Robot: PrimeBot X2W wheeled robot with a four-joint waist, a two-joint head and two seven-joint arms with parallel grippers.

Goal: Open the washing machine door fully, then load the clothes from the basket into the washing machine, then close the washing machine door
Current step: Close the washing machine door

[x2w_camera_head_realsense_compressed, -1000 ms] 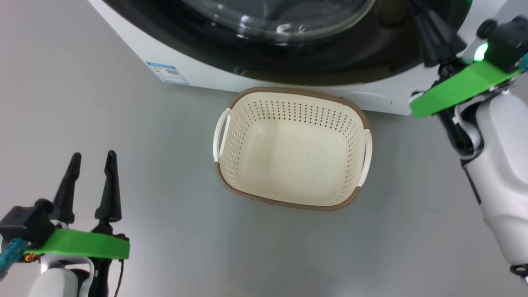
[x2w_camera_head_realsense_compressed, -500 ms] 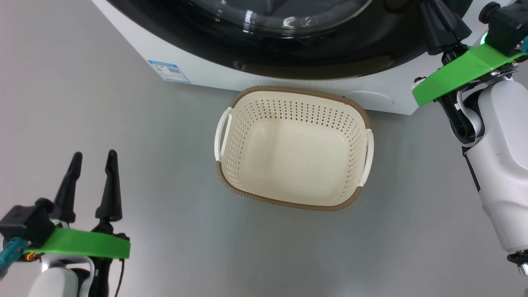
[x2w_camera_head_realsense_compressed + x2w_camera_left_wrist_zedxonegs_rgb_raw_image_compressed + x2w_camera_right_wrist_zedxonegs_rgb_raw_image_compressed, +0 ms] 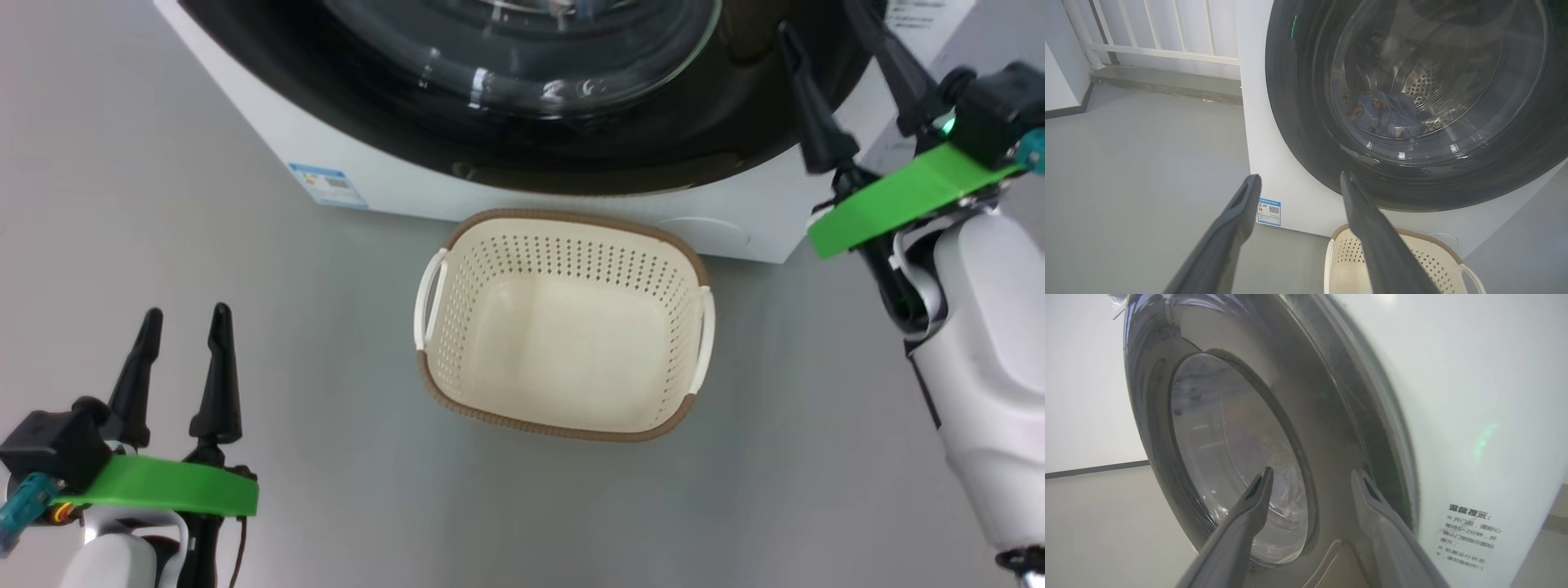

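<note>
The washing machine [image 3: 392,175] stands at the top of the head view, its glossy black door [image 3: 408,106] lying shut against the front. Through the glass porthole in the left wrist view, the clothes [image 3: 1384,116] lie as a blue bundle low in the drum. On the floor before the machine sits the basket [image 3: 457,327], with nothing in it. My right gripper [image 3: 824,24] is open at the door's right edge, its fingers [image 3: 1249,506] close to the door [image 3: 1331,416]. My left gripper [image 3: 185,314] is open at the lower left, away from the basket [image 3: 1425,257].
Grey floor [image 3: 204,204] spreads to the left of and in front of the basket. A white railing [image 3: 1155,51] and a low step run along the wall left of the machine. A blue label [image 3: 1269,211] marks the machine's lower corner, and a printed notice [image 3: 1470,535] is on its front, right of the door.
My right gripper has gone from shut to open beside the door's right edge. The head camera has shifted, so the basket sits lower in view. The left arm has not moved.
</note>
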